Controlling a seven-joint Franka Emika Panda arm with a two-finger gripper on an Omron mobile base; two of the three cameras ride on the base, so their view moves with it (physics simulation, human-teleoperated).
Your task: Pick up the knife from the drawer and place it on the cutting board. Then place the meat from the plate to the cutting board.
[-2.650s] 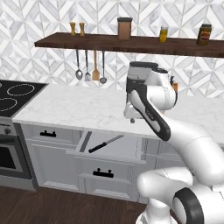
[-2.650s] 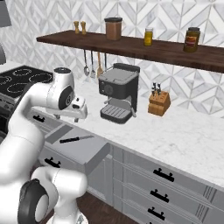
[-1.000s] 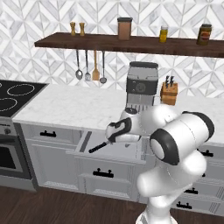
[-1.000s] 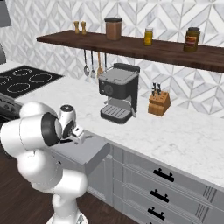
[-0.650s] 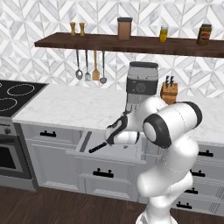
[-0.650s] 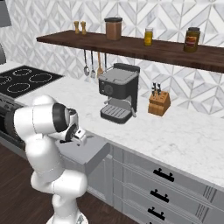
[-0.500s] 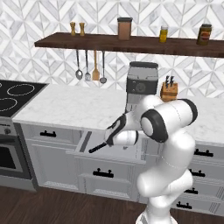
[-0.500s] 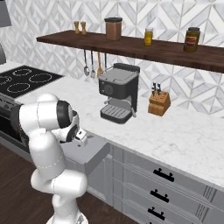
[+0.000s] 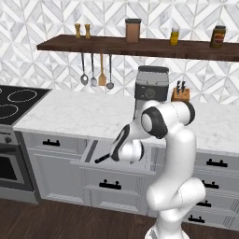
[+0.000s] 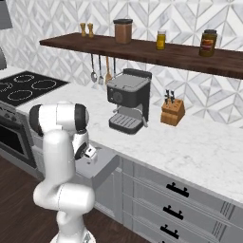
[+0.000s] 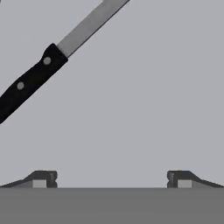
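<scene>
Simulated kitchen, white marble counter [image 9: 70, 114] spanning mid-frame. The open drawer [image 9: 91, 151] projects at centre of the left base view; the Panda arm bends down into it, gripper [image 9: 122, 151] low over its light grey floor. In the hand view the knife [image 11: 39, 72] lies flat in the upper left, black handle toward the left edge, grey blade running to the top, well clear of both fingertips [image 11: 43, 178] at the bottom. Jaws stand wide apart, holding nothing. Progress, as judged: early; the knife is not yet grasped. Still to do: grasping, transfer to the board, then moving the meat.
</scene>
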